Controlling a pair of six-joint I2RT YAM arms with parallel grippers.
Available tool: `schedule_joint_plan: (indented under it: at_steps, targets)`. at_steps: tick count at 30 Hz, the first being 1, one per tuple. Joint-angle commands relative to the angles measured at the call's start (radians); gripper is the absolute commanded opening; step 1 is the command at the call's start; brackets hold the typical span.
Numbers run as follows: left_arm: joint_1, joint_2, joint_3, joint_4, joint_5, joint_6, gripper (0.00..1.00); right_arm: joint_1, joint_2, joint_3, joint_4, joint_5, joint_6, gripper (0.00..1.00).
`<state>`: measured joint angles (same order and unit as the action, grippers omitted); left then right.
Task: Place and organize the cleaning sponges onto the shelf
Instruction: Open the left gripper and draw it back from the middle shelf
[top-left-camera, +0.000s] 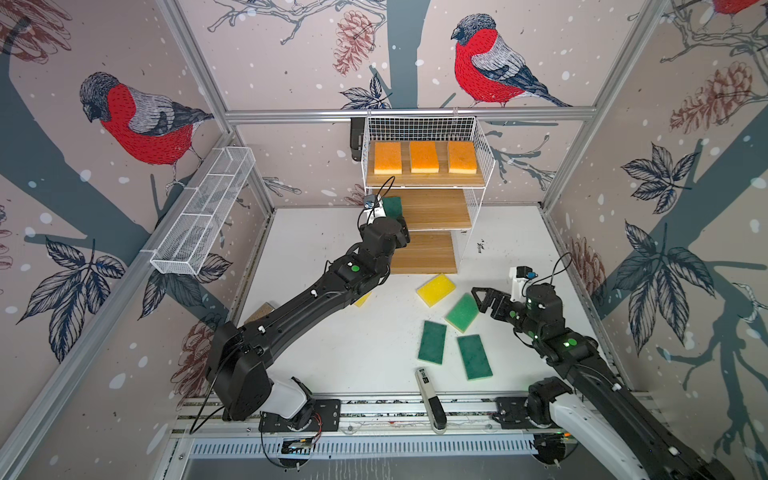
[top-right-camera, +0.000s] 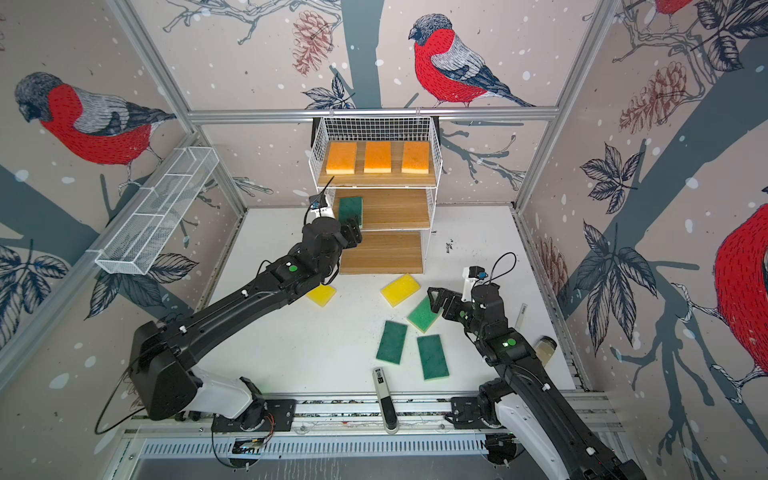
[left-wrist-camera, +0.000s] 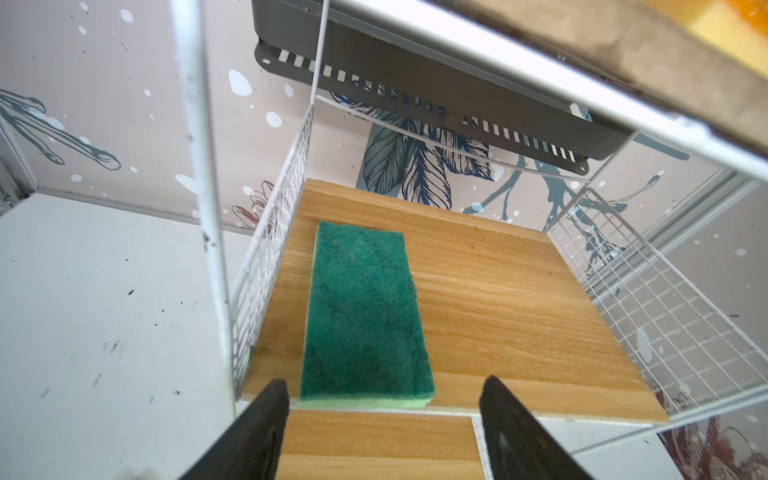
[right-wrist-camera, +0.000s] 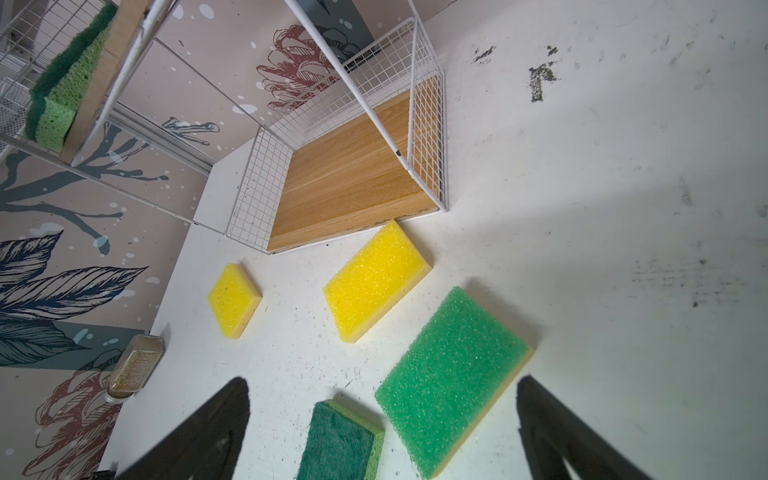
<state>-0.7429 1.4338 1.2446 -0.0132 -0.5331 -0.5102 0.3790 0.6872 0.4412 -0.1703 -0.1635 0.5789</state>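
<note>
Left claw (left-wrist-camera: 385, 380) spread, clear of flat green-topped sponge (left-wrist-camera: 365, 307) lying at the wire-side end of middle light-wood board (left-wrist-camera: 519, 299), likely leaving room for more; right claw (right-wrist-camera: 383, 379) spread, empty.

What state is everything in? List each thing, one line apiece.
orange sponges: three flat on top board of shelf
shelved green sponge: flat on middle board, ungripped
yellow sponges: two on the table
loose green sponges: three on the table
left gripper: open
right gripper: open, empty
</note>
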Motion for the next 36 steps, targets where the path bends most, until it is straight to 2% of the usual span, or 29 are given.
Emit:
schedule_joint_plan:
  at_steps: [1, 8, 14, 23, 36]
  targets:
    - [0.0, -0.024, -0.021, -0.014, 0.092, -0.043, 0.68, 0.004, -0.003, 0.013, -0.001, 0.01, 0.001, 1.0]
    - [0.021, -0.029, -0.071, 0.026, 0.198, -0.087, 0.38, 0.005, -0.004, 0.012, 0.0, 0.009, -0.004, 1.0]
    - [0.048, -0.012, -0.077, 0.065, 0.236, -0.104, 0.22, 0.005, -0.008, 0.019, -0.008, 0.019, -0.02, 1.0]
    - [0.058, 0.015, -0.06, 0.07, 0.24, -0.102, 0.18, 0.005, -0.009, 0.012, 0.002, 0.03, -0.022, 1.0]
    - [0.073, 0.042, -0.053, 0.088, 0.213, -0.102, 0.18, 0.005, -0.002, 0.002, 0.014, 0.037, -0.022, 1.0]
